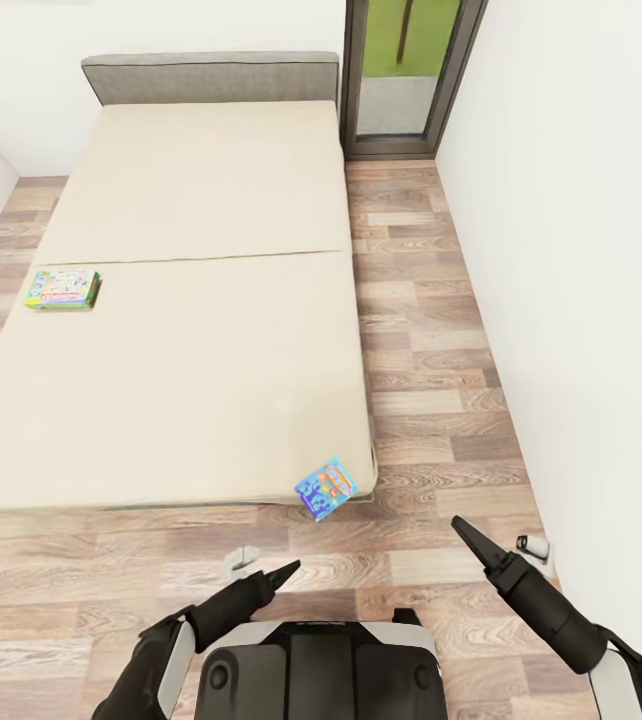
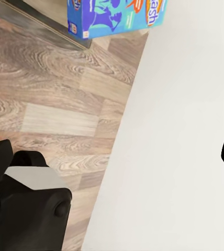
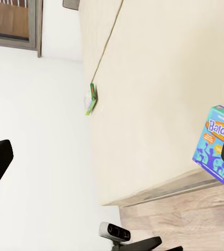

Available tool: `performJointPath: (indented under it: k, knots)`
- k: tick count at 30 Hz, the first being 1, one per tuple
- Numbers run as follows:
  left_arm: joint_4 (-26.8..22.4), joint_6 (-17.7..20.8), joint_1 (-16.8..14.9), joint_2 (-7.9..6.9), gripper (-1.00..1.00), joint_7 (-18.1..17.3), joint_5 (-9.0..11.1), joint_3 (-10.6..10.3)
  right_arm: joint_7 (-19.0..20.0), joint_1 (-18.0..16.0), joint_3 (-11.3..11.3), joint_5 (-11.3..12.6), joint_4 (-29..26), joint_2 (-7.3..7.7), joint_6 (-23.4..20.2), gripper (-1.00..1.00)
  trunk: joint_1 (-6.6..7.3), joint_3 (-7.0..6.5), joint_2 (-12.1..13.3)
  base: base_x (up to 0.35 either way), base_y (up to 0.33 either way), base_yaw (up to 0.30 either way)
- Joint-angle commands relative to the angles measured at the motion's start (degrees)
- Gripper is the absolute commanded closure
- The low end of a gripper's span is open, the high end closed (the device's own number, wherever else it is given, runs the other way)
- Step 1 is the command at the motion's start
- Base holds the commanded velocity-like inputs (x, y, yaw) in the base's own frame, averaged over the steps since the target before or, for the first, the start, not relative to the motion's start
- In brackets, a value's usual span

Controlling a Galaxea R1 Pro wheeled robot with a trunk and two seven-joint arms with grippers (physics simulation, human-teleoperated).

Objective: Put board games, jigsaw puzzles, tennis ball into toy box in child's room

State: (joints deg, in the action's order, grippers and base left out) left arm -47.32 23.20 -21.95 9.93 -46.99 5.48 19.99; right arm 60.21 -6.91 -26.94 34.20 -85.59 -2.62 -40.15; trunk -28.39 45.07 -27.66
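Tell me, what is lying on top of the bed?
On the bed lie two board games: a green box at its left edge and a blue box overhanging the near right corner. Whatever is under them is hidden.

I am seeing two board games on the bed [image 1: 201,330], a low wide cream mattress with a grey headboard. A green-edged game box [image 1: 62,289] is lying flat near the mattress's left edge, close to the seam. A blue game box [image 1: 326,489] with orange print is sitting at the near right corner, tilted and overhanging the edge above the wood-plank floor.
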Motion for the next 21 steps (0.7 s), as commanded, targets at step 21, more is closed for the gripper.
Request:
performJointPath:
  k: [21]
  knots:
    - [0.21,0.36,-0.02,0.06,-1.00,-0.21,0.23,0.28,-0.08,-0.03,5.00,0.17,-0.03,-0.01,1.75,-1.00,-0.03,0.05,-0.07,0.063,-0.073,0.000]
